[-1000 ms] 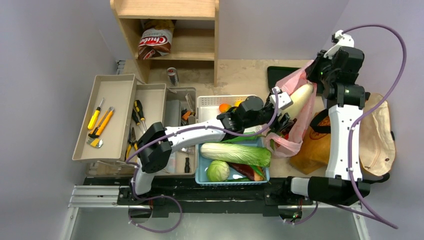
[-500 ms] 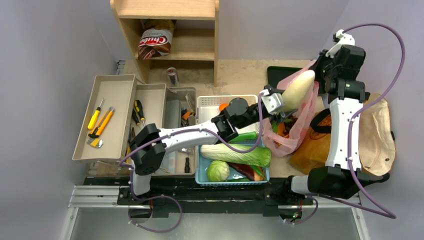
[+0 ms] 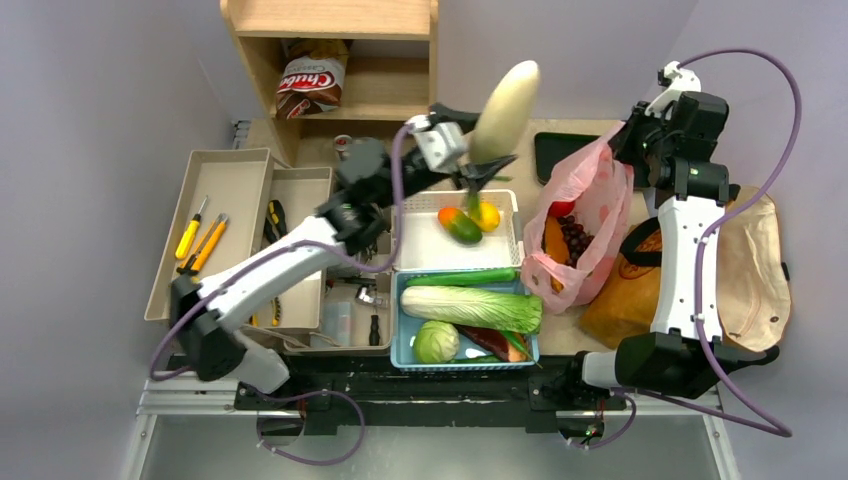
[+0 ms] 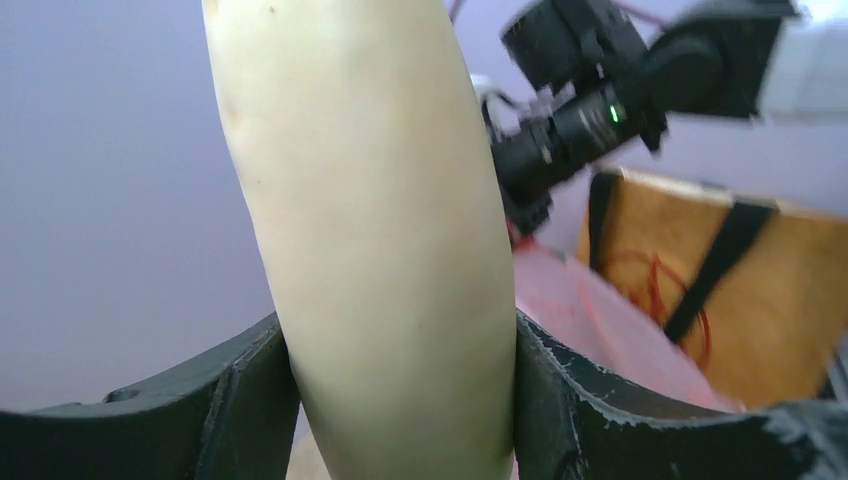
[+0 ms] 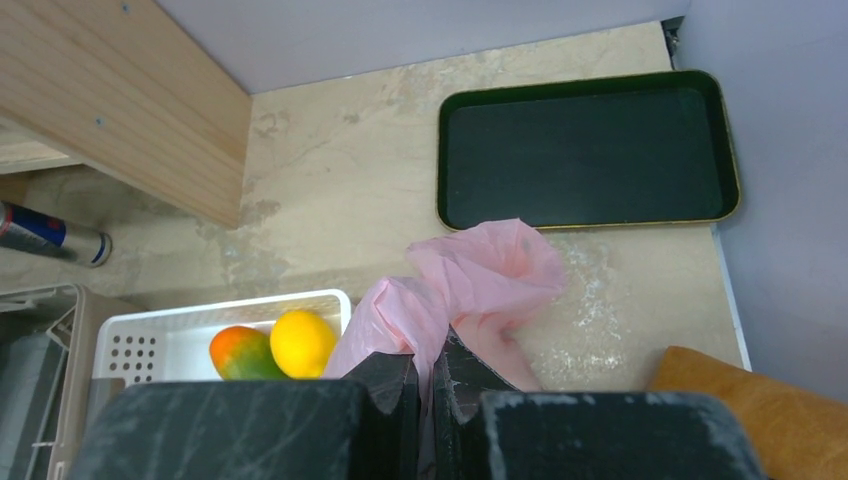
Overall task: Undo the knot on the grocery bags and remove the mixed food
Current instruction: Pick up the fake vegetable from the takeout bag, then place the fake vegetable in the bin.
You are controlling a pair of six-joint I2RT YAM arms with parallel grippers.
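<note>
Gripping daikon (image 3: 505, 100), pink bag (image 3: 590, 195); seemingly "Chubs" (image 3: 310, 85)

One daikon (image 3: 505, 100), one cucumber (image 3: 462, 277), two cabbages (image 3: 470, 308), two baskets (image 3: 425, 255).

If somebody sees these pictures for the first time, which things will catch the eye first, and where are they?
First comes the long white daikon, held high in the air near the white basket and clamped between the left arm's fingers. Next is the pink bag at the right. Its top is pinched and held up by the right arm's fingers, and dark grapes show inside.
</note>
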